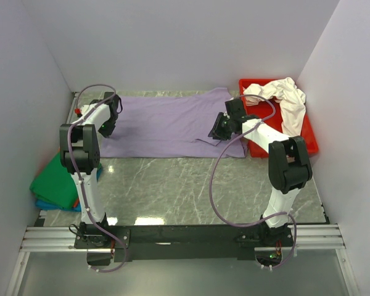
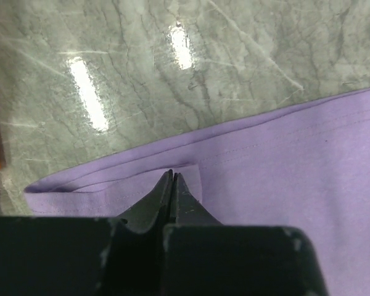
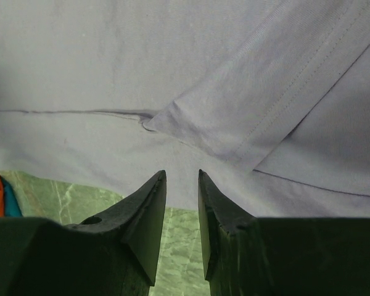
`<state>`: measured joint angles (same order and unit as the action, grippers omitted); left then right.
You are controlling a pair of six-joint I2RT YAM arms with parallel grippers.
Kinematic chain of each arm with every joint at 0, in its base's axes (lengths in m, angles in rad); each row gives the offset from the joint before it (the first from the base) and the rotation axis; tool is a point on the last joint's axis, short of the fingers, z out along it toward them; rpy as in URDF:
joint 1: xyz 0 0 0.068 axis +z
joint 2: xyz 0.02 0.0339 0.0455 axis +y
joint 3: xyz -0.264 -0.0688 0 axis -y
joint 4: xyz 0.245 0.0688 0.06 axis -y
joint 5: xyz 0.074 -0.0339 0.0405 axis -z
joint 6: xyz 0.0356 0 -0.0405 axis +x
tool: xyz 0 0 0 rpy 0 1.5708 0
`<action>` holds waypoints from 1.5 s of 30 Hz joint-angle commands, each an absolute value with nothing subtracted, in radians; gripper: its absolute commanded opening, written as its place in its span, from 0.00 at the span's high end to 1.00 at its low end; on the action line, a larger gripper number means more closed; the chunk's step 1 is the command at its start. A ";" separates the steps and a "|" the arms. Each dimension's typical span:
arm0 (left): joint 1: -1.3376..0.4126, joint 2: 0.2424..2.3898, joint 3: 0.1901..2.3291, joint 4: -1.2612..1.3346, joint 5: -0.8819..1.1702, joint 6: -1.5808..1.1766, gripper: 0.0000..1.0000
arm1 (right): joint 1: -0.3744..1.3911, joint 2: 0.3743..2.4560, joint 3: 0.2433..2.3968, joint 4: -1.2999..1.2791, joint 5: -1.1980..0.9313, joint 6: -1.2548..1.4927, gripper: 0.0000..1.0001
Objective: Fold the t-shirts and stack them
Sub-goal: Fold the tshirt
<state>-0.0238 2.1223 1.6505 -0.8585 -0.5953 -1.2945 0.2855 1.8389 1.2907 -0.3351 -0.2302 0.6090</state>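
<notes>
Shut and empty just above lavender t-shirt (image 1: 166, 123) hem, left end effector (image 2: 172, 177); right end effector (image 3: 180, 176) narrowly open over opposite edge.

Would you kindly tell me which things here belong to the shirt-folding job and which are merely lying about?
Belong to the job:
lavender t-shirt, spread flat
cream-white shirt, crumpled in the tray
green shirt, lying on the blue shirt

Just lying about:
red plastic tray

No writing, label, brand name, number or sign can be read in any of the three camera views.
</notes>
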 commanded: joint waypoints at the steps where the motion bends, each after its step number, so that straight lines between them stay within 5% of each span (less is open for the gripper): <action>1: -0.032 2.097 1.690 -0.873 -0.626 -1.278 0.98 | 0.288 1.839 1.310 -0.304 -0.236 0.597 0.66; 3: -0.034 2.100 1.690 -0.871 -0.621 -1.279 0.94 | 0.290 1.839 1.309 -0.302 -0.238 0.595 0.66; 7: -0.044 2.131 1.723 -0.882 -0.624 -1.273 0.65 | 0.288 1.841 1.307 -0.302 -0.238 0.592 0.66; 21: -0.063 2.217 1.790 -0.953 -0.640 -1.319 0.62 | 0.282 1.848 1.301 -0.291 -0.259 0.589 0.66; 27: -0.069 2.233 1.798 -0.971 -0.647 -1.328 0.64 | 0.278 1.850 1.298 -0.285 -0.265 0.591 0.65; 35: -0.075 2.211 1.778 -0.991 -0.661 -1.353 0.99 | 0.273 1.844 1.287 -0.279 -0.272 0.591 0.66; 45: -0.094 2.146 1.778 -1.043 -0.735 -1.374 0.99 | 0.272 1.841 1.284 -0.275 -0.278 0.592 0.66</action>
<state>-0.0818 2.2280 1.7641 -0.9962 -0.6750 -1.3502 0.2779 1.8393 1.2884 -0.3103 -0.2718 0.6041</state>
